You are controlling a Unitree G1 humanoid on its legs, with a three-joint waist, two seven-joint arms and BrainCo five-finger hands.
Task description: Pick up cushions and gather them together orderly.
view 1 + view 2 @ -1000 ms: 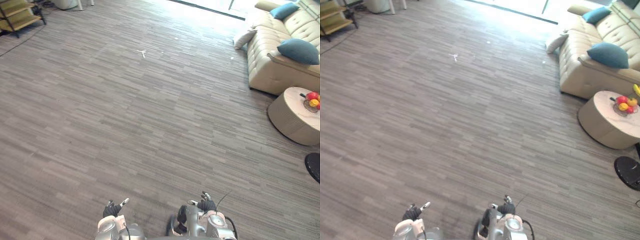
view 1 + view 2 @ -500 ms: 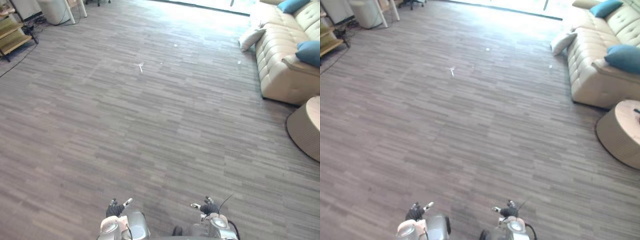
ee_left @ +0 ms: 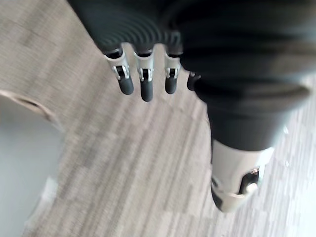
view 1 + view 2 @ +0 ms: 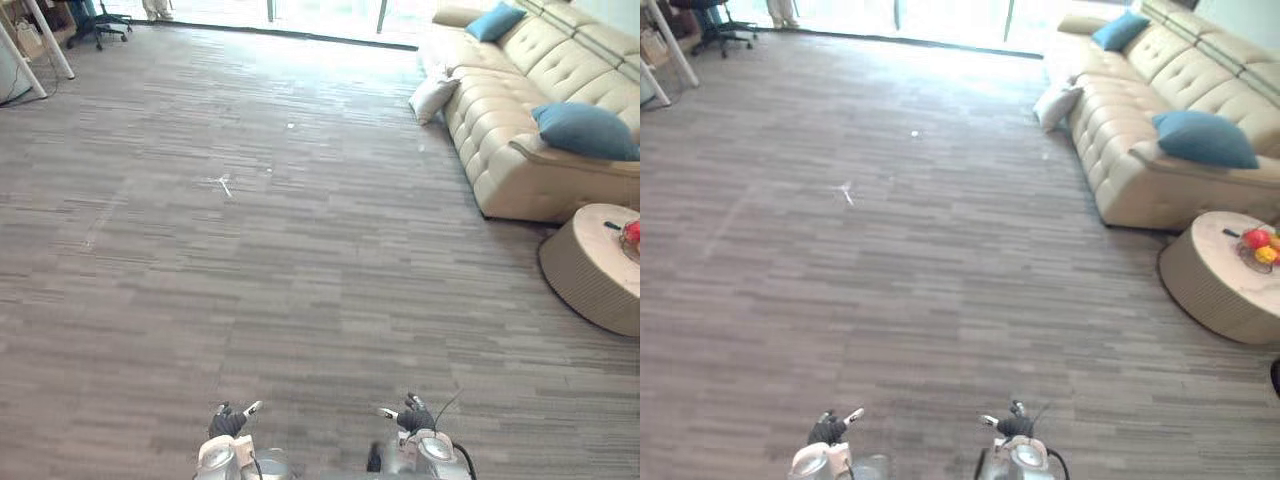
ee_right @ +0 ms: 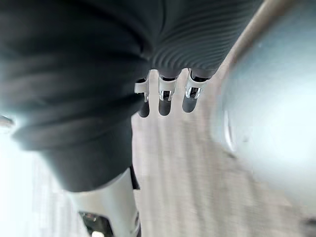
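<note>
Left hand (image 4: 228, 420) and right hand (image 4: 412, 415) low at the near edge, fingers (image 3: 143, 86) hanging relaxed, nothing held. Floor (image 4: 300, 300) ahead, a white scrap (image 4: 224, 183) on it. To the right, a round surface (image 4: 585, 275) with fruit (image 4: 1260, 245), near the sofa (image 4: 500, 160). Blue cushion (image 4: 585, 130) on the sofa by its near arm. Cream cushion (image 4: 434, 97) on the floor, leaning against the sofa's side. Second blue cushion (image 4: 497, 22) at the sofa's far end. Chair (image 4: 95, 20) far left.

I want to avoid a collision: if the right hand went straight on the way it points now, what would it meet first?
Probably the floor: the right hand points down at it with nothing between, though depth is unclear.
</note>
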